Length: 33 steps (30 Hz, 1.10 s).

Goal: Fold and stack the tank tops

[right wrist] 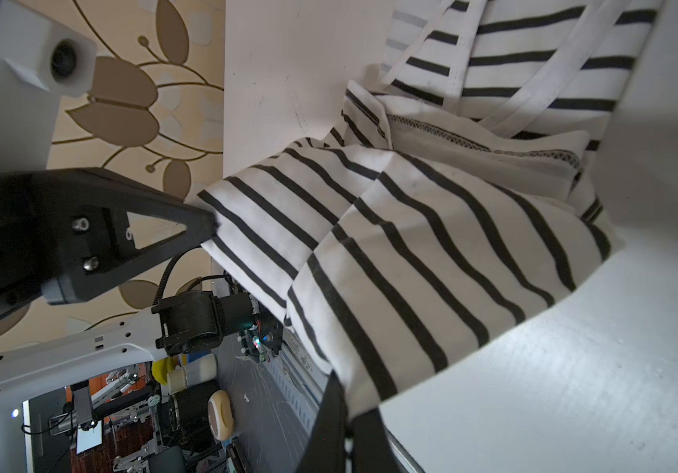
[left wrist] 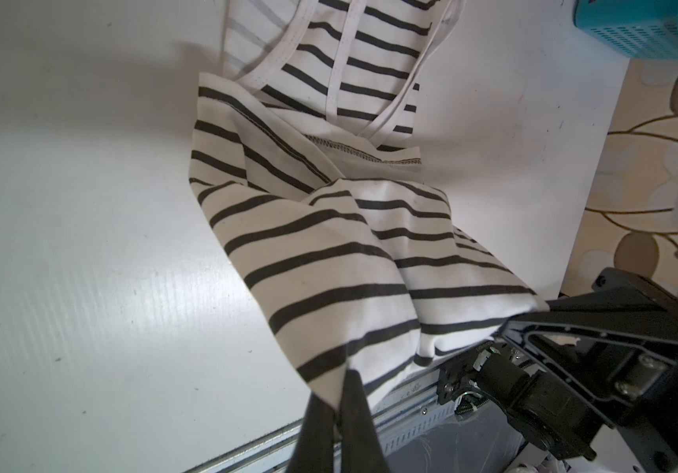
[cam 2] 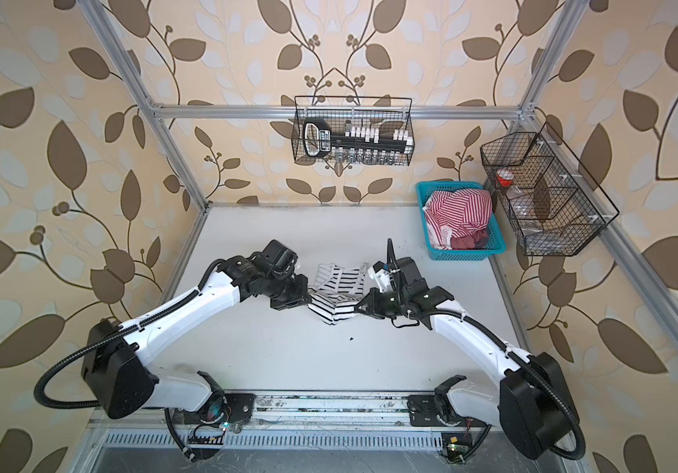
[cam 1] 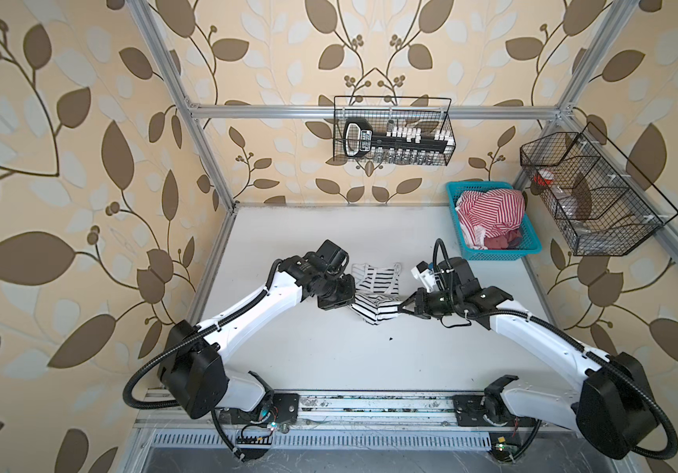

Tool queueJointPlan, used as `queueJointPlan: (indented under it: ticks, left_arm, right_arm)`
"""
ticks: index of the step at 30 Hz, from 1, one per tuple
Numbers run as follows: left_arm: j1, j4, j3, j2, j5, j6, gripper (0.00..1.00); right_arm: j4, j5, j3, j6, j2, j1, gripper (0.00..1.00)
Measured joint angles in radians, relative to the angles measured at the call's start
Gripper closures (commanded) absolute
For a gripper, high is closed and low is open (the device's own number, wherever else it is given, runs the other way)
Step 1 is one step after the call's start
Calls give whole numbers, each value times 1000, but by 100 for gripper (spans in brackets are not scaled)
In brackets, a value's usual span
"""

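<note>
My left tool (cam 1: 352,305) and my right tool (cam 1: 402,308) are each clamped on a corner of the black-striped tank top (cam 1: 375,301). They hold that edge raised and spread, ready, I judge, to be carried over the straps as a fold. The top lies on the bench (cam 1: 329,352) near the turquoise basket (cam 1: 496,254), on its side toward my arm bases. Inside the basket the red-striped tank top (cam 1: 492,211) sits crumpled over a dark red cloth (cam 1: 503,242).

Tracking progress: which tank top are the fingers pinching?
The black-striped white cloth tank top, held by left gripper and right gripper; the red-striped top lies in the teal basket.
</note>
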<state>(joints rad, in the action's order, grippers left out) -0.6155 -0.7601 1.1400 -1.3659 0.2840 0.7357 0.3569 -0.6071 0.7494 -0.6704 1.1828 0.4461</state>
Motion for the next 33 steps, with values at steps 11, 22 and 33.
queueJointPlan:
  ticks: [11, 22, 33]
  left_arm:
    - [55, -24, 147, -168, -32, -18, 100]
    - [230, 14, 399, -501, 40, -63, 82]
    - [328, 65, 575, -742, 98, -43, 58]
  right_arm:
    - [8, -21, 85, 20, 154, -134, 100]
    - [-31, -112, 381, 65, 561, -234, 99]
    - [-129, -175, 571, -13, 840, -305, 63]
